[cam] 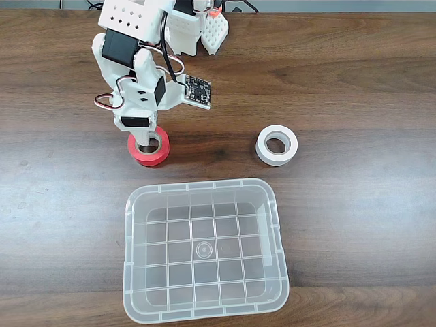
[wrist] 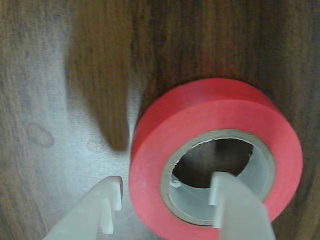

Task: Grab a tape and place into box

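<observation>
The red tape (cam: pixel 148 148) lies flat on the dark wooden desk (cam: pixel 354 82), left of centre in the fixed view, just above the upper left corner of the box (cam: pixel 275 225). In the wrist view the tape (wrist: pixel 165 130) sits in the lower right of the frame, its greyish-tan core open toward the camera. The gripper (cam: pixel 144 139) stands directly over the roll, reaching down from the upper left of the fixed view. In the wrist view the gripper (wrist: pixel 167 192) has its jaws spread and straddling the roll's wall: one white finger (wrist: pixel 235 210) sits inside the core, the other (wrist: pixel 102 205) on the desk just outside the roll at the lower left. Neither finger presses on the tape yet.

The clear box rests on the desk in the lower middle of the fixed view, its grid bottom bare. A white tape roll (cam: pixel 276 146) lies flat to the right of the red one, well apart from it and above the box's upper right corner. Nothing lies between the red tape and the box rim.
</observation>
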`<act>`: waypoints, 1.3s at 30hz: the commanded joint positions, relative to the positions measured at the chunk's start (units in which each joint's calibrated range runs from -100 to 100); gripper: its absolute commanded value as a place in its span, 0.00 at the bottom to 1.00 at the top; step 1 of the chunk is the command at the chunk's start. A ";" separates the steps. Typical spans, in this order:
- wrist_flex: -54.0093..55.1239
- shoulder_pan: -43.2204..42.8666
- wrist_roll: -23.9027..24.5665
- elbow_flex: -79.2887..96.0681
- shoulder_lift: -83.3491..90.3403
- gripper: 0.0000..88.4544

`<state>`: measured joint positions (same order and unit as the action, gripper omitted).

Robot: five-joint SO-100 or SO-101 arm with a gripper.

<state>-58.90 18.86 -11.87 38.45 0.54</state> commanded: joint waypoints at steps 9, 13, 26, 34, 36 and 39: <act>0.08 -0.20 -0.15 -1.70 1.71 0.02; -1.46 0.02 -0.15 -1.79 3.88 0.02; -19.87 -4.59 -0.04 -17.38 23.99 0.03; -23.46 -8.10 0.33 -28.94 24.80 0.03; -23.38 -9.27 0.33 -32.01 24.48 0.03; -23.04 -11.32 0.64 -37.00 21.58 0.03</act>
<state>-82.03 10.44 -11.66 13.63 21.72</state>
